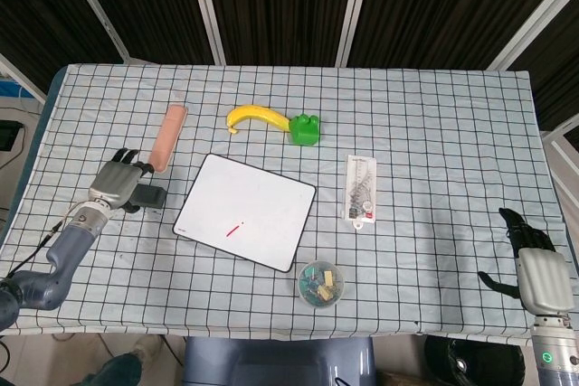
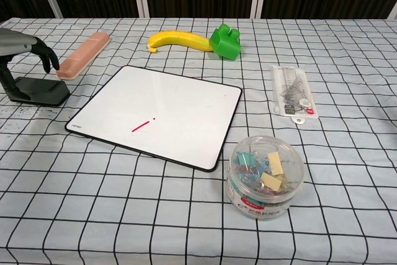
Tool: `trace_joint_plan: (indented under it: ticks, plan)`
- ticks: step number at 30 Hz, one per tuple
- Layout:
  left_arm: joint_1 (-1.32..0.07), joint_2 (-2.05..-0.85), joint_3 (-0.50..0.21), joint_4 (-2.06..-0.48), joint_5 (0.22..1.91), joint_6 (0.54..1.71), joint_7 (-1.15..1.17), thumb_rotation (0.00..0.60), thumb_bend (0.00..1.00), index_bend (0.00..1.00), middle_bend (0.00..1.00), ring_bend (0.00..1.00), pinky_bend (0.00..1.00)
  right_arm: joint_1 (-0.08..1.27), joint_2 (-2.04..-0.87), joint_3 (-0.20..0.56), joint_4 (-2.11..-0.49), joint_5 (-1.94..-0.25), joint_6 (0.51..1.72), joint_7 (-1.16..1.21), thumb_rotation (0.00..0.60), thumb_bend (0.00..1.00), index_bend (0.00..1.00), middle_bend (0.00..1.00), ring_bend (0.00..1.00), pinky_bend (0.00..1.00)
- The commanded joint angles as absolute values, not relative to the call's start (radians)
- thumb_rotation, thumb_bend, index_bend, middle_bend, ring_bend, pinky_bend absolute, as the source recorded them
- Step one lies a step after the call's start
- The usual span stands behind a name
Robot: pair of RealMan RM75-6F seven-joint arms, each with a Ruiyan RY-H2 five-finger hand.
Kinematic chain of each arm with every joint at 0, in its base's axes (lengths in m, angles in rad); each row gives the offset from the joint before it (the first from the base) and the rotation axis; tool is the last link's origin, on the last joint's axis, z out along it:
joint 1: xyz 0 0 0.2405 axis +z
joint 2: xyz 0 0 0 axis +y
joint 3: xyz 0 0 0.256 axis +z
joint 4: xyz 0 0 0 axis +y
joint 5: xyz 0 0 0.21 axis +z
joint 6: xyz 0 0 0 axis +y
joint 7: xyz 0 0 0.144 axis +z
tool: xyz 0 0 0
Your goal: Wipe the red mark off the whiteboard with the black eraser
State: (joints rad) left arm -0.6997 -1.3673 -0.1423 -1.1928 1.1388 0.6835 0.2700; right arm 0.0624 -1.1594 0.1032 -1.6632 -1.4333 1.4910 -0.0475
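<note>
The black block-shaped eraser [image 2: 42, 90] lies just left of the black-framed whiteboard [image 2: 167, 110], whose short red mark [image 2: 141, 126] is untouched. The left robot hand [image 1: 116, 184] arches over it, fingers spread, gripping nothing. It looks light and stiff; best pinched across its long sides.

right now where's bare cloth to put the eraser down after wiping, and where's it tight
Bare cloth lies right of the ruler pack, out to the right hand, and along the near edge left of the clip tub, below the whiteboard. It is crowded around the whiteboard's far and left sides: banana, green block, pink case, black eraser under the left hand.
</note>
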Motion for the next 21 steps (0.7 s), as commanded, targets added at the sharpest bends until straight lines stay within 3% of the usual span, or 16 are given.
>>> trace_joint_plan:
  ticks: [1, 6, 21]
  plan:
    - [-0.703, -1.378, -0.134, -1.175, 1.152, 0.688, 0.259, 0.6, 0.12, 0.28, 0.32, 0.0, 0.01, 0.062, -1.159, 0.103, -1.663, -1.433, 1.492, -0.047, 0.6, 0.06, 0.1, 0.12, 0.22, 0.22]
    - [-0.707, -1.387, -0.129, -1.166, 1.172, 0.698, 0.242, 0.6, 0.12, 0.32, 0.37, 0.02, 0.01, 0.062, -1.159, 0.104, -1.664, -1.431, 1.49, -0.047, 0.6, 0.06, 0.1, 0.12, 0.22, 0.22]
    - [-0.712, -1.394, -0.106, -1.15, 1.195, 0.701, 0.224, 0.6, 0.13, 0.35, 0.38, 0.02, 0.01, 0.062, -1.157, 0.105, -1.668, -1.423, 1.486, -0.047, 0.6, 0.06, 0.1, 0.12, 0.22, 0.22]
